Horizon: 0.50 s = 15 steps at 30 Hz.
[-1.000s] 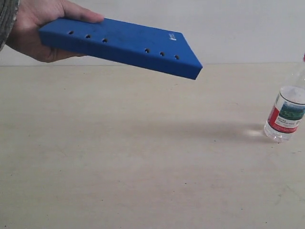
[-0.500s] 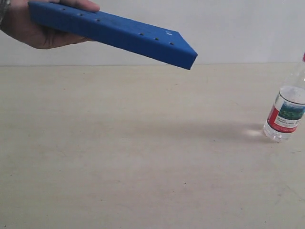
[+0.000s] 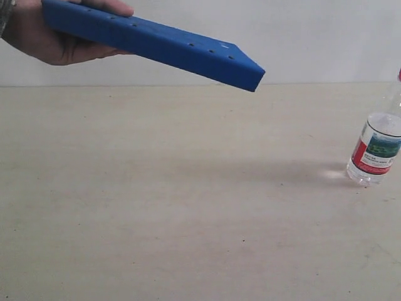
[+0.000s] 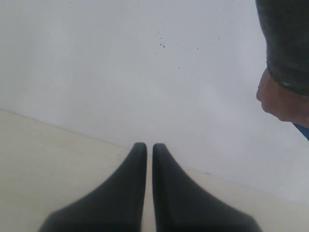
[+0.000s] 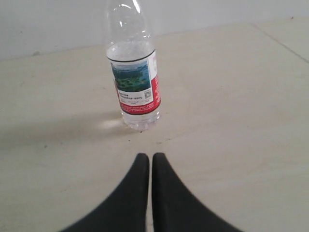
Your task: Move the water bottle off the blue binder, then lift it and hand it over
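Blue binder [image 3: 156,45] hangs tilted in a person's hand [image 3: 47,47]; water bottle [image 3: 376,150] stands upright on counter [image 3: 188,219], right side. Left gripper [image 4: 145,145] and right gripper [image 5: 146,157] closed, empty. I'd open right wide, grab label-height.

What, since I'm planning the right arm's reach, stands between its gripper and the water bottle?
Nothing visible. Only bare table lies between the shut right gripper and the upright water bottle. A hand holds the blue binder aloft, far off.
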Tool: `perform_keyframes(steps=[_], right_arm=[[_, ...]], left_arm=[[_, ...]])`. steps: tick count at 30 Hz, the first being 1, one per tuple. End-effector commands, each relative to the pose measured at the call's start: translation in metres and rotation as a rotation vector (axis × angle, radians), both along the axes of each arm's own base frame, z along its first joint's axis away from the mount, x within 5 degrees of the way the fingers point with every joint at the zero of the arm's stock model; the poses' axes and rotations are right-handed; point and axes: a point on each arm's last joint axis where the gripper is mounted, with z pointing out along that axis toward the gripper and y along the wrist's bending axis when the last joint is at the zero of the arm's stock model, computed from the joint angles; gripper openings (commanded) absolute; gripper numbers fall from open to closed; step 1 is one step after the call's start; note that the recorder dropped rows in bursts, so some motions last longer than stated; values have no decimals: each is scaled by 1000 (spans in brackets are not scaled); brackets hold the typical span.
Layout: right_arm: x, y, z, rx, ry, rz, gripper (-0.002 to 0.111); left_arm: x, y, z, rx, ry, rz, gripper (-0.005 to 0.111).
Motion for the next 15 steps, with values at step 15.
perform_keyframes(steps=[15], right_arm=[[0,-11,7,-162,-56,-83,0]], left_arm=[[0,0,0,-10,-1,-7,4]])
